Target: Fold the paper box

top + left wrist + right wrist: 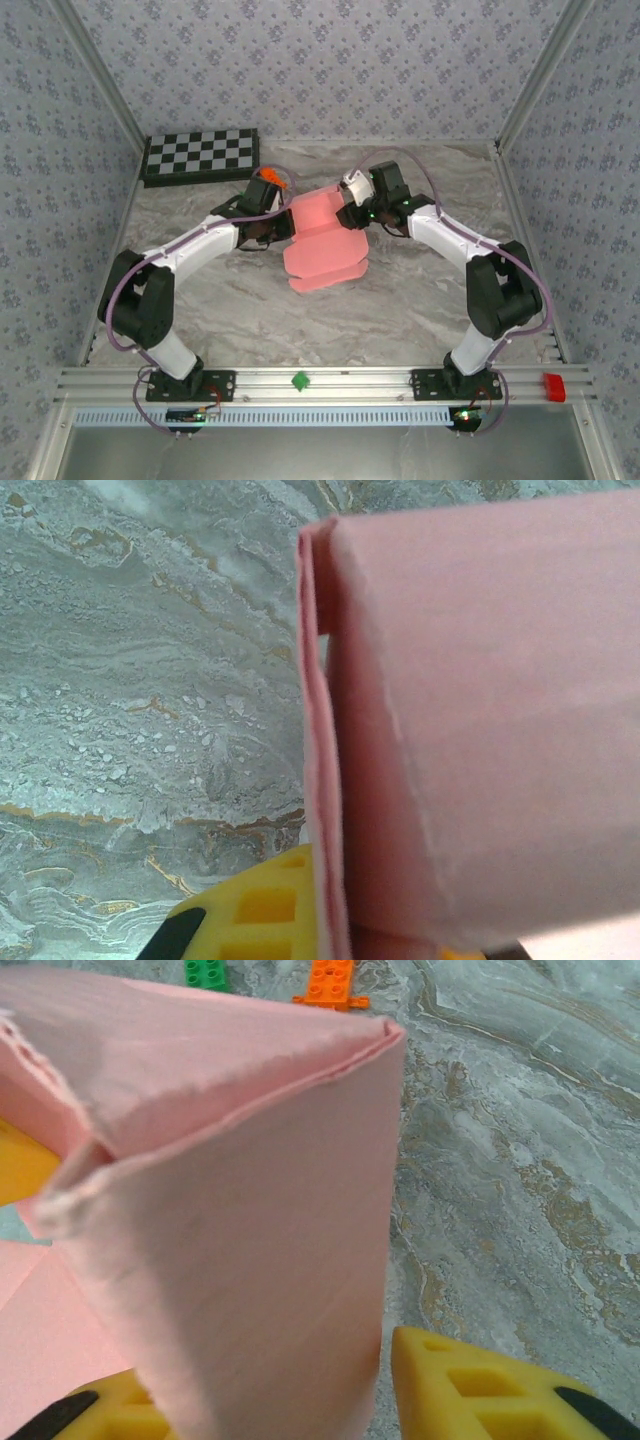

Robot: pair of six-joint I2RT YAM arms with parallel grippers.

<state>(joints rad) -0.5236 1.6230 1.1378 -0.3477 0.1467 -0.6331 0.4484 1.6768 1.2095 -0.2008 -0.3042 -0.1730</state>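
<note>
The pink paper box (325, 250) lies mid-table, its far part raised into a folded wall and its flat flaps spread toward the near side. My left gripper (284, 227) is at the box's left edge. In the left wrist view the box's doubled card edge (318, 780) is pinched between the yellow fingers (250, 910), so the left gripper (350, 932) is shut on it. My right gripper (350, 212) is at the box's far right corner. Its jaws (270, 1400) straddle the raised pink wall (230, 1240), with a narrow gap showing beside the right finger (480, 1390).
A checkerboard (200, 155) lies at the back left. A small orange brick (332, 982) and a green brick (207, 973) sit on the marble beyond the box. Another green brick (299, 380) and a red one (553, 386) rest on the near rail. Patterned walls enclose the table.
</note>
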